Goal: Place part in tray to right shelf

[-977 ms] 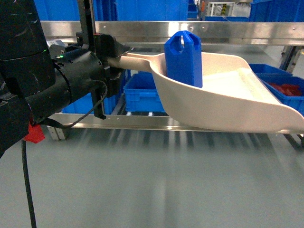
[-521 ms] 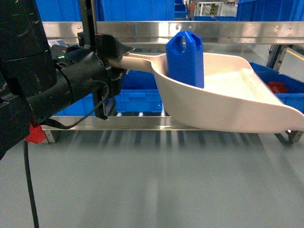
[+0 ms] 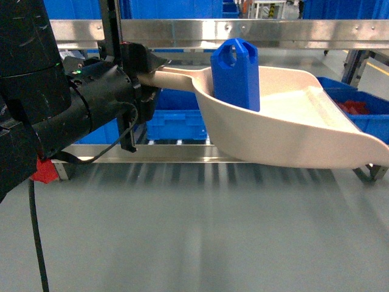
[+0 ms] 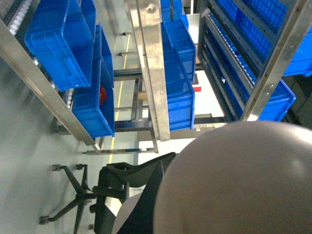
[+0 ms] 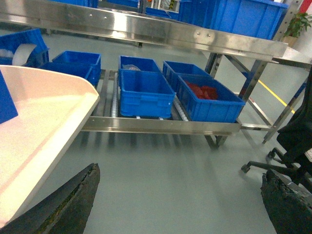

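Observation:
The beige tray (image 3: 292,131) hangs level in the air in the head view. My left gripper (image 3: 144,68) is shut on its handle at the left. The blue part (image 3: 236,73) stands upright in the tray's deep end, next to the handle. Behind the tray runs the silver shelf (image 3: 170,152) with blue crates on its low level. The left wrist view is partly filled by the tray's underside (image 4: 243,180), with a black office chair beside it. My right gripper (image 5: 180,204) is open and empty over the floor, just right of the tray's lip (image 5: 44,122).
Blue crates (image 5: 146,92) sit side by side on the shelf's lower rollers, one holding red pieces (image 5: 202,91). A steel rail (image 5: 161,31) crosses above them. A black office chair (image 5: 292,141) stands at the right. Grey floor lies between me and the shelf.
The shelf and crates have slid leftward behind the tray, and a shelf leg has come further into view at the right. Tray, part and left gripper hold the same pose.

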